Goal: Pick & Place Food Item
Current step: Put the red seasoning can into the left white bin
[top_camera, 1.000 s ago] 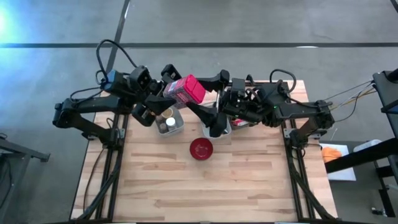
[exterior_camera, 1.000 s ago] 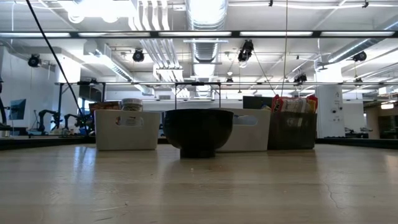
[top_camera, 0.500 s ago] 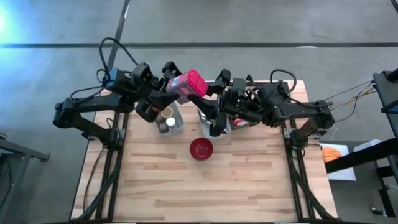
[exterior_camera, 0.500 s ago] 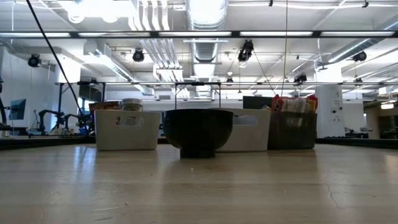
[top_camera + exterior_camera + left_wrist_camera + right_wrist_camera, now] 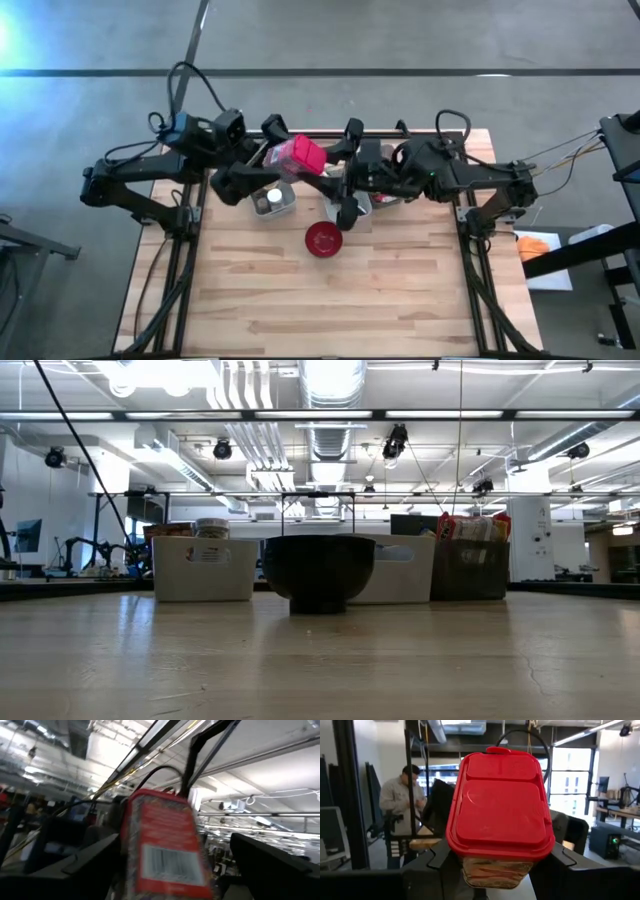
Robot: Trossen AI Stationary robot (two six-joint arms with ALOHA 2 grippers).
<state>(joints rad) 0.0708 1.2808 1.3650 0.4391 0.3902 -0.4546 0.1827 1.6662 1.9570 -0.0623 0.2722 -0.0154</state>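
Upper centre of the high view, we have passed the red-lidded food container [image 5: 297,156]: left gripper [image 5: 268,150] now spread apart, right gripper [image 5: 335,160] clamped on it.

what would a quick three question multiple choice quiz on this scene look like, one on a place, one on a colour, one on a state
1. Where is the bowl?
A. on the table, in front of the bins
B. inside a bin
C. on the floor

2. What colour is the container's lid?
A. blue
B. red
C. white

3. How is the container placed?
A. standing on the table
B. lying in the bowl
C. up in the air between the two grippers

Answers:
1 A: the high view shows it on bare wood, on the near side of the white bin.
2 B: the right wrist view shows the lid red.
3 C: the right gripper clamps it, the left gripper has open fingers either side.
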